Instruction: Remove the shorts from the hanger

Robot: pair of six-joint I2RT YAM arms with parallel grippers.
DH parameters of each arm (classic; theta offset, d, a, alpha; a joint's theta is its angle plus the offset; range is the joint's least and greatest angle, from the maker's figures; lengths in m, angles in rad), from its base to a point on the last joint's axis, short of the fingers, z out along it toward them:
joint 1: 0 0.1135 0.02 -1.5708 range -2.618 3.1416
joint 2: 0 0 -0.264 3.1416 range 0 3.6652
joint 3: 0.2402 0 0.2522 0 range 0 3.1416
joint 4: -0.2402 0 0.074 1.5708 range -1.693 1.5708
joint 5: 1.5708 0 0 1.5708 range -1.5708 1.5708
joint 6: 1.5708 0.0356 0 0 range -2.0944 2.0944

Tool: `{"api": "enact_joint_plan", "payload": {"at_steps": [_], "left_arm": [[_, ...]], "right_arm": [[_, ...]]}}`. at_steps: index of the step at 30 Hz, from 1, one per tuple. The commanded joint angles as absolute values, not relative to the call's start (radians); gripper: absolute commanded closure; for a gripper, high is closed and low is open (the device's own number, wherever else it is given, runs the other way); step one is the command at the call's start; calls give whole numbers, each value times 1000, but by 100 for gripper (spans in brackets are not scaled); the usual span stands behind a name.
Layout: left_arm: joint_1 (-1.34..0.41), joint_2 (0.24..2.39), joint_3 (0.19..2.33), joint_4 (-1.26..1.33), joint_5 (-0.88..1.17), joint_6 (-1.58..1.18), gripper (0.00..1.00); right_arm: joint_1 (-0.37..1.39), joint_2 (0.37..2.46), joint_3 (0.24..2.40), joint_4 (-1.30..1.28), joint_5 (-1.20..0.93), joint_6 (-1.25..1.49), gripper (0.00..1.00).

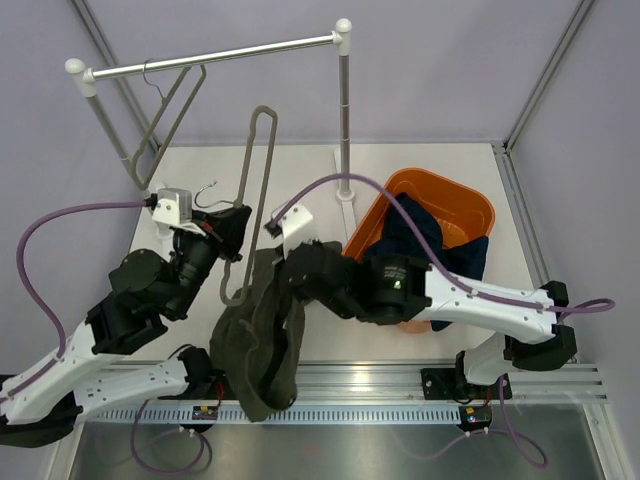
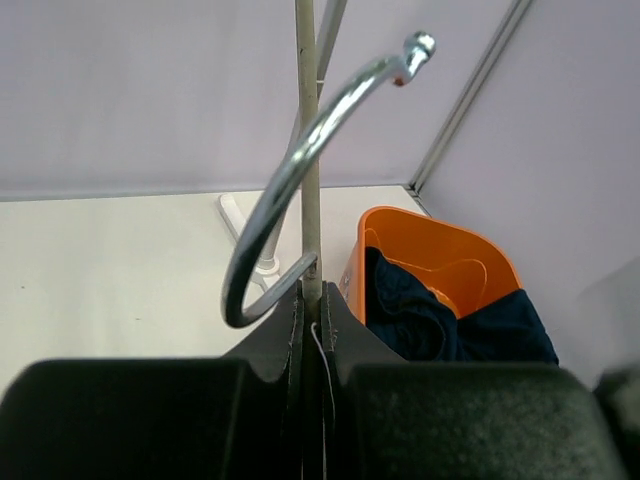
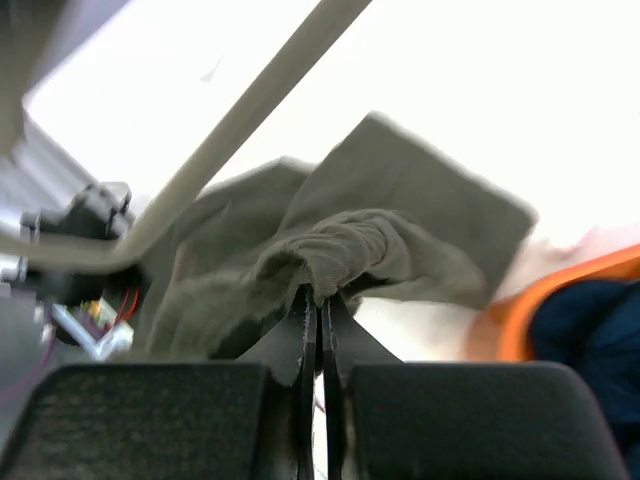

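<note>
The olive-green shorts (image 1: 258, 340) hang in a bunch from my right gripper, behind the bare lower end of a beige hanger (image 1: 252, 190), which is held off the rail, over the table's near edge. My left gripper (image 1: 238, 222) is shut on the hanger just below its metal hook (image 1: 206, 190). In the left wrist view the jaws (image 2: 312, 300) pinch the hanger's stem (image 2: 309, 180) beside the hook (image 2: 290, 170). My right gripper (image 1: 286, 264) is shut on the shorts' waistband. In the right wrist view the ribbed band (image 3: 345, 250) sits between the jaws (image 3: 318, 298), under the hanger's bar (image 3: 230, 130).
A white clothes rail (image 1: 215, 55) on a pole (image 1: 345, 110) stands at the back with a second hanger (image 1: 165, 110) on it. An orange basket (image 1: 460, 205) with dark blue clothes (image 1: 420, 235) sits at the right, under my right arm.
</note>
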State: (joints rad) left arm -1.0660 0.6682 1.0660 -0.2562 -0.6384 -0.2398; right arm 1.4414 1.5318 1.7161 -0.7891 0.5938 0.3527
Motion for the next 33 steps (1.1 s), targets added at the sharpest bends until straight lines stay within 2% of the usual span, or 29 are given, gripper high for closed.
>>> {"api": "enact_joint_plan", "payload": {"at_steps": [1, 4, 5, 7, 9, 14, 17, 21, 27, 33], "left_arm": [[-1071, 631, 1108, -253, -716, -252, 100], [-1071, 597, 1108, -317, -719, -265, 100], [-1071, 592, 1115, -337, -721, -276, 100], [-1071, 577, 1117, -376, -715, -284, 100], [-1071, 565, 1111, -399, -707, -293, 100], [-1071, 542, 1077, -405, -701, -302, 100], [-1069, 548, 1058, -402, -693, -307, 100], [-1071, 560, 1045, -399, -673, -316, 100], [-1069, 551, 1028, -405, -658, -330, 100], [-1071, 551, 1016, -423, -646, -341, 100]], "right_arm": [[1346, 1457, 1976, -831, 797, 229, 100], [1284, 1414, 2164, -798, 909, 88, 100], [1281, 1399, 2193, -754, 1001, -45, 100], [1281, 1336, 2232, -551, 1069, -174, 100], [1279, 1264, 2211, -382, 1083, -314, 100], [1281, 1169, 2070, -184, 1126, -462, 100], [1273, 1143, 1987, -196, 1114, -405, 100], [1203, 1210, 1999, -383, 1083, -292, 100], [987, 1302, 2074, -680, 775, -8, 100], [712, 1347, 2004, -742, 467, 181, 100]]}}
